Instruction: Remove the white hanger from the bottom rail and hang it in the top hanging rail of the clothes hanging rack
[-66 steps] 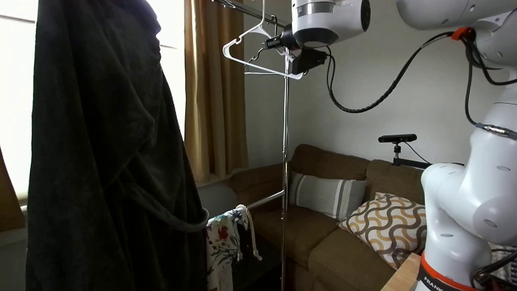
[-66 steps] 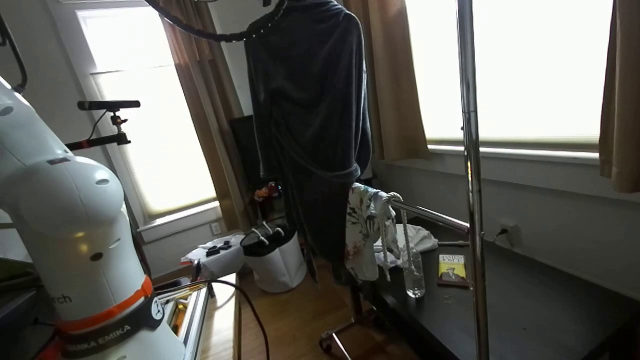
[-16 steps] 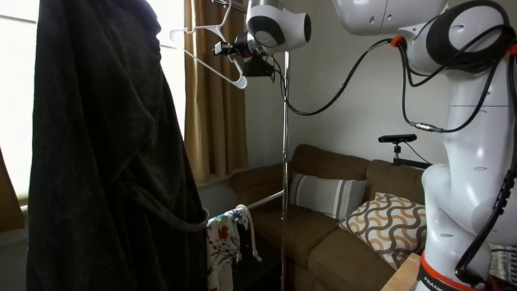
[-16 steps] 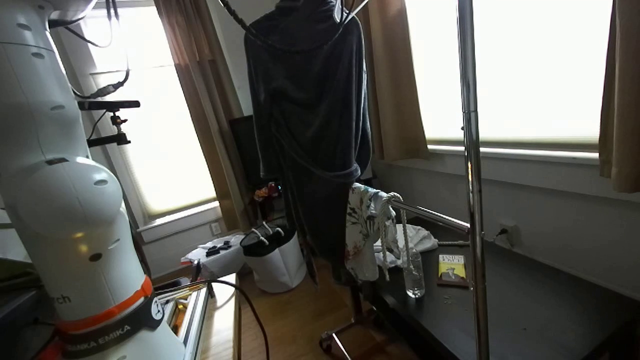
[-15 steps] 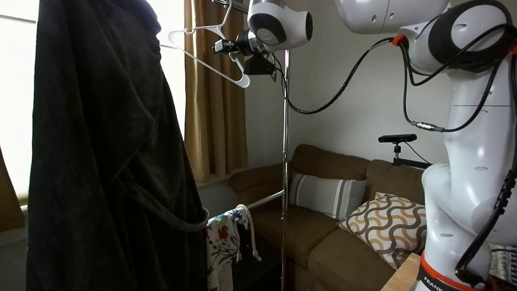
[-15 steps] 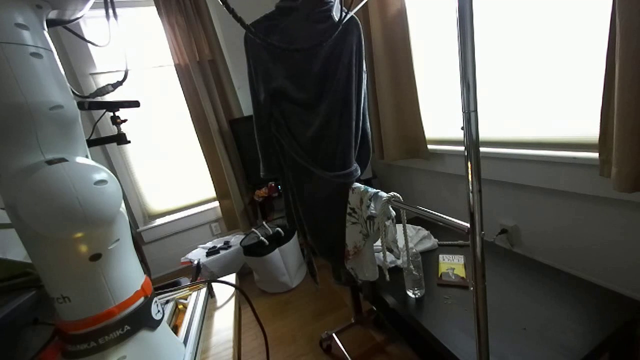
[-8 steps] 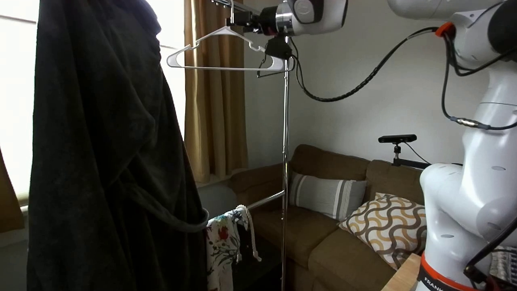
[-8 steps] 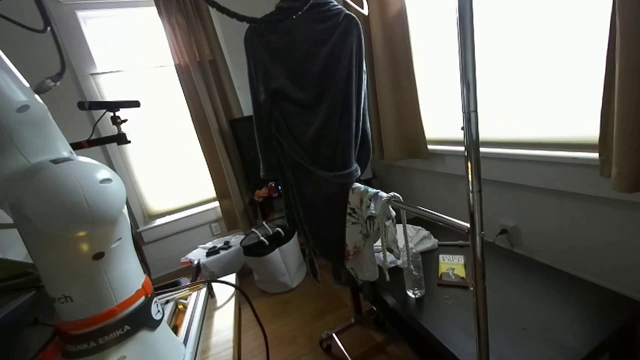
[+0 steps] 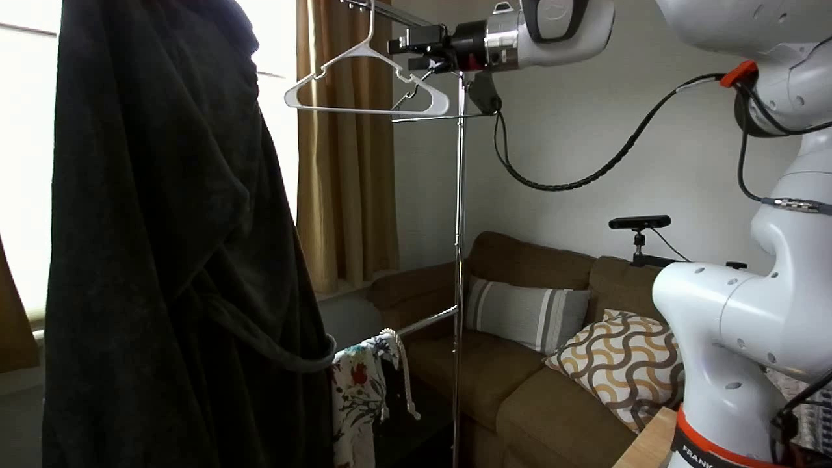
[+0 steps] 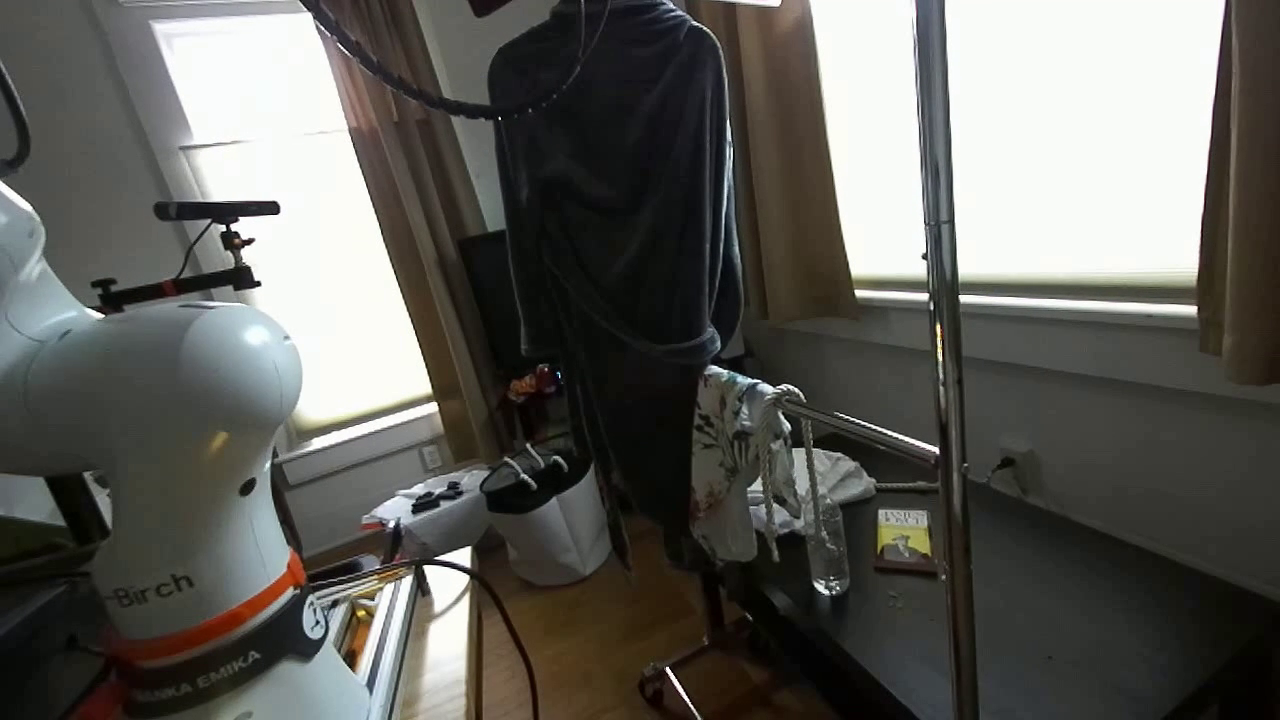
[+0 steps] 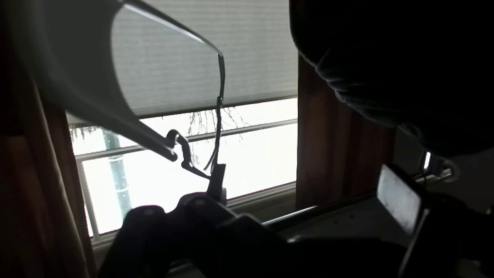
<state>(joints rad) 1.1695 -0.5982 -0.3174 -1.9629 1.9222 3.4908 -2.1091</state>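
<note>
On the near left a dark robe [image 9: 175,214] is hanging; to its right the white hanger [image 9: 363,50] is dangling level by the top rail [image 9: 396,13] (its hook [image 9: 372,25] is extending out of view, so I cannot tell where it catches). Farther right, the gripper [image 9: 402,55] is pointing left, near it, fingers [image 11: 399,200] standing apart.

The hanger [image 9: 362,50], tilted a second ago, had come level in an exterior view. The fingers [image 9: 419,63], at its neck half a second ago, had drawn back and stood apart from it. The arm [image 9: 728,305] had retreated with them.
</note>
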